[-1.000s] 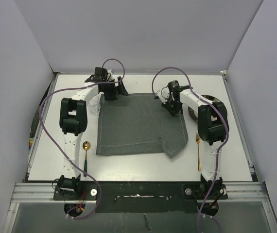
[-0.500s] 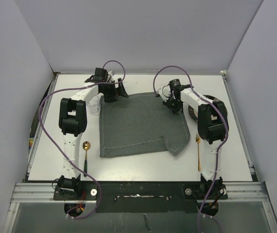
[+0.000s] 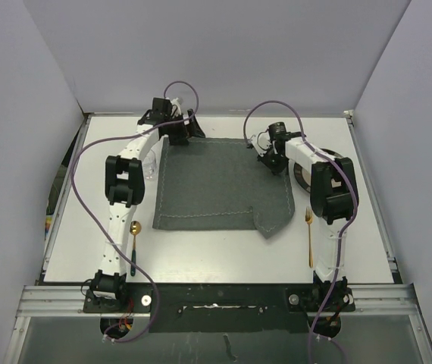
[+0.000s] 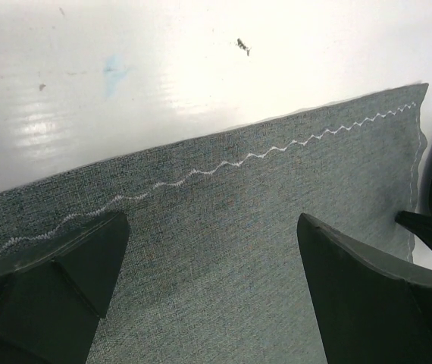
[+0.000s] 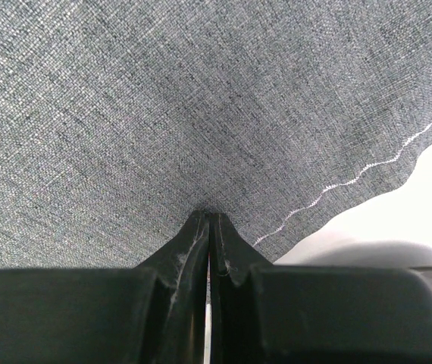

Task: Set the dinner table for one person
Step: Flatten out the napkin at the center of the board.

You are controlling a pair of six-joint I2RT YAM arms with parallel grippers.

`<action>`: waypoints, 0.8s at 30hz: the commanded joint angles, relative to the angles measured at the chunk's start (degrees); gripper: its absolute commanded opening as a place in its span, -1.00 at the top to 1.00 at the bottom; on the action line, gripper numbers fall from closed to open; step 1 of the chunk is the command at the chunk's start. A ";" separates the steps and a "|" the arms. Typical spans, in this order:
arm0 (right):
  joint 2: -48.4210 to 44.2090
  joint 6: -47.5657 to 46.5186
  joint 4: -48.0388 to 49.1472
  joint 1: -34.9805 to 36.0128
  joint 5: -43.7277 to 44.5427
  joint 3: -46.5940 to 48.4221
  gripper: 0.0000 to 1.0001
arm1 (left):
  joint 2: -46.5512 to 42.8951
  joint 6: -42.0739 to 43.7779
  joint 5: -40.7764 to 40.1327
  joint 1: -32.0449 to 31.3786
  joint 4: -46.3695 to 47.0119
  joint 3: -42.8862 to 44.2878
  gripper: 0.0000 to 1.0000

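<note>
Enclosure: plain pale grey-lilac back wall (image 3: 216,53), left wall (image 3: 11,167) and right wall (image 3: 421,167), boxing in the white dinner table (image 3: 201,258). Aluminium rail (image 3: 216,292) runs across the near edge. Light is even and diffuse, with soft shadows only.

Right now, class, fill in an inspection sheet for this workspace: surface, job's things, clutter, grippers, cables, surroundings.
Surface: white table, with a few small marks near its far edge.
Job's things: grey placemat lies mid-table, its near right corner folded over; gold spoon to its left; gold fork to its right; dark plate partly under the right arm.
Clutter: nothing seen.
Grippers: left gripper open above the placemat's far edge; right gripper shut, pinching the placemat.
Cables: purple cables loop off both arms.
Surroundings: plain grey walls on three sides; metal rail along the near edge.
</note>
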 commanded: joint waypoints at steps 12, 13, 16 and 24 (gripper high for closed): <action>0.59 1.03 0.29 -1.51 -2.37 1.53 1.00 | -8.57 1.96 -3.02 0.52 0.06 -6.69 -0.96; 0.12 0.90 -0.06 -1.45 -2.54 1.86 1.00 | -10.83 2.16 -3.37 0.66 0.79 -8.44 -0.96; -1.60 0.32 -1.48 -1.31 -3.23 2.71 1.00 | -17.07 2.48 -4.10 1.17 2.09 -12.54 -0.96; -5.66 -1.64 -3.14 -0.38 -2.96 2.86 0.98 | -27.77 2.92 -5.68 1.69 3.83 -19.97 -0.96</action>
